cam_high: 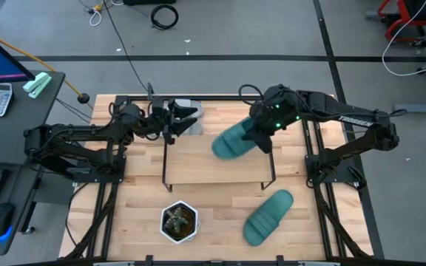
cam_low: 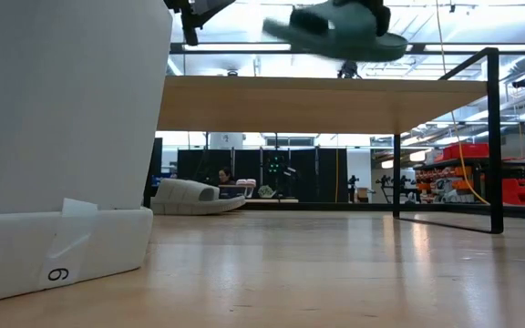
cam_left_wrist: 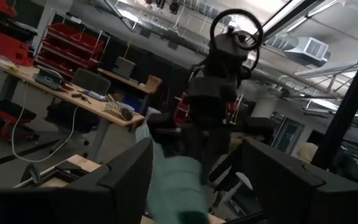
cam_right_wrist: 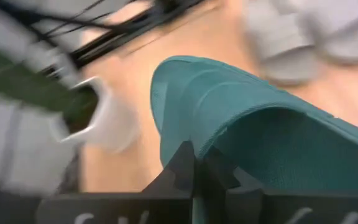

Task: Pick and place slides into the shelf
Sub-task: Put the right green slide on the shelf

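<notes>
My right gripper [cam_high: 261, 137] is shut on one teal slide [cam_high: 234, 141] and carries it in the air over the shelf [cam_high: 213, 168]. In the low view this slide [cam_low: 335, 35] hangs above the shelf board [cam_low: 317, 102]. The second teal slide [cam_high: 267, 216] lies flat on the table near the right front. Grey slides [cam_high: 188, 111] sit behind the shelf at the far edge; one grey slide [cam_low: 190, 196] shows under the board. My left gripper [cam_high: 173, 120] hovers open beside the grey slides, and its wrist view shows its fingers [cam_left_wrist: 129, 177] apart with nothing between them. My right gripper pinches the teal slide between its two fingers at the rim of the slide's end toward the table's right [cam_right_wrist: 194, 146]. The fingers come from the right and above. The slide is lifted clear, roughly level, and reaches out leftward over the shelf board.
A white pot with a plant [cam_high: 179, 222] stands at the near edge in front of the shelf and fills the left of the low view [cam_low: 62, 137]. Black frame legs [cam_low: 493, 137] edge the shelf. A person sits at a desk far behind the table [cam_low: 224, 178].
</notes>
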Available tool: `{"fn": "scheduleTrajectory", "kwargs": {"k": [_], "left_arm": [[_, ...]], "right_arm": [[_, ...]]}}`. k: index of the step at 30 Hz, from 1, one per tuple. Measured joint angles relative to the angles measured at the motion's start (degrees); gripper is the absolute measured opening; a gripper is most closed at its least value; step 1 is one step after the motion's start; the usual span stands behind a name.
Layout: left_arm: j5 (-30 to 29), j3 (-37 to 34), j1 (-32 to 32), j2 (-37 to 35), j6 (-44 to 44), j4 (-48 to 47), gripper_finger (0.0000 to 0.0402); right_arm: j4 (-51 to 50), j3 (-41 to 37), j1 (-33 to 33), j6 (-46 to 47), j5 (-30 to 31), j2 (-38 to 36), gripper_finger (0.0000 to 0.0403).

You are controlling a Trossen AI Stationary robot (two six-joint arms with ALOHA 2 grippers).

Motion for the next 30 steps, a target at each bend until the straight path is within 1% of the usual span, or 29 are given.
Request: {"fn": "scheduleTrajectory", "kwargs": {"k": [2, 4, 8, 12, 17, 21, 24, 27, 30], "left_arm": [[0.83, 0.0, 0.02, 0.0, -0.06, -0.07, 0.0253], [1.61, 0.0, 0.02, 0.0, -0.54, -0.05, 0.0254], [2.73, 0.0, 0.02, 0.0, -2.26, -0.22, 0.025], [2.78, -0.02, 0.02, 0.0, -2.31, -0.42, 0.0244], [3.04, -0.02, 0.02, 0.0, -2.31, -0.57, 0.0244], [4.27, -0.02, 0.02, 0.0, -2.5, -0.56, 0.0242], [6.2, -0.04, 0.02, 0.02, -3.37, -0.55, 0.0239], [10.21, -0.04, 0.02, 0.02, -5.19, -0.55, 0.0238], [13.65, -0.07, 0.01, 0.02, -6.58, -0.54, 0.0239]], "right_arm": [[0.06, 0.0, -0.8, -1.46, -7.72, 0.01, 0.0009], [0.05, 0.0, -1.31, -1.66, -14.1, 0.35, 0.0009], [-1.14, 0.0, -2.09, -2.13, -23.53, 1.2, 0.0009], [-2.98, 0.0, -2.33, -4.68, -29.1, 2.86, 0.0009], [-2.99, 0.0, -2.07, -7.92, -33.2, 6.46, 0.0009], [-3.51, 0.0, -2.09, -11.29, -34.34, 9.86, 0.0009], [-6.65, 0.15, -2.33, -15.28, -34.16, 12.0, 0.0009], [-16.13, 2.91, -2.38, -22.89, -29.95, 14.73, 0.0009], [-29.18, 8.87, -2.42, -31.92, -23.03, 18.56, 0.0009]]}}
